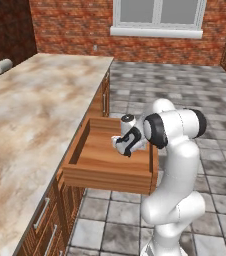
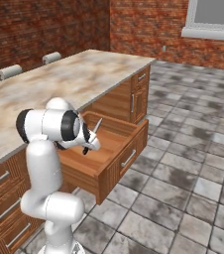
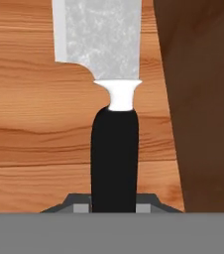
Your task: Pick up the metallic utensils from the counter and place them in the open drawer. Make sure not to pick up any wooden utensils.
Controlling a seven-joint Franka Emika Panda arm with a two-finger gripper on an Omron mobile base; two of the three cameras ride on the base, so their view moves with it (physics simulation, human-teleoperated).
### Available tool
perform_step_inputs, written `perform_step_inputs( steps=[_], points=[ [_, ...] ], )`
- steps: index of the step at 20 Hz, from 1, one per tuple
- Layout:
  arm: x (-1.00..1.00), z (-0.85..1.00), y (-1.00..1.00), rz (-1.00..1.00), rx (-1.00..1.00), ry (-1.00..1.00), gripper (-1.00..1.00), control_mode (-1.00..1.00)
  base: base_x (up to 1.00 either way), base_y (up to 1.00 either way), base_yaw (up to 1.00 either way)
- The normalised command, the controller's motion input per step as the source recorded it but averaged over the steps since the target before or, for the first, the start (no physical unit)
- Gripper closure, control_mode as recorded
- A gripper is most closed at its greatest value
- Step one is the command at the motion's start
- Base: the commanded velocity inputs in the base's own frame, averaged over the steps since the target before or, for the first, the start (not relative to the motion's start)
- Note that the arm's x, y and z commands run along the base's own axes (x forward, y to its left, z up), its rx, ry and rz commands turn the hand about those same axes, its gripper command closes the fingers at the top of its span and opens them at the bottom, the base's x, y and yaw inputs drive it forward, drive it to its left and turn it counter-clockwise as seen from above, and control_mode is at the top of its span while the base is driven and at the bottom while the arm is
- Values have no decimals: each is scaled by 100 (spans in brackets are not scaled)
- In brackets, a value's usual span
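Gripper [image 3: 114,207] clamps knife [image 3: 113,149] handle — inside open drawer [image 1: 105,175]

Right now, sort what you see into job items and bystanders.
Job: knife, held by the gripper; open drawer; counter.
Lying about: two grey rolls at the counter's far edge; window.

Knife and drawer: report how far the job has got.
Done: the knife is off the counter, clamped by its black handle in the gripper. In hand: the gripper hangs inside the open drawer with the blade over the wooden floor, not yet let go. Left: releasing it; no other metal utensil can be made out.
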Motion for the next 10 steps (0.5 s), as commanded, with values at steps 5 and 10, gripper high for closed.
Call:
perform_step_inputs(
  steps=[5,10],
  points=[
    [7,12,-2,0,1,11,100,-100,0,0,0],
    [-10,-2,-19,3,5,6,100,-100,0,0,0]
  ],
)
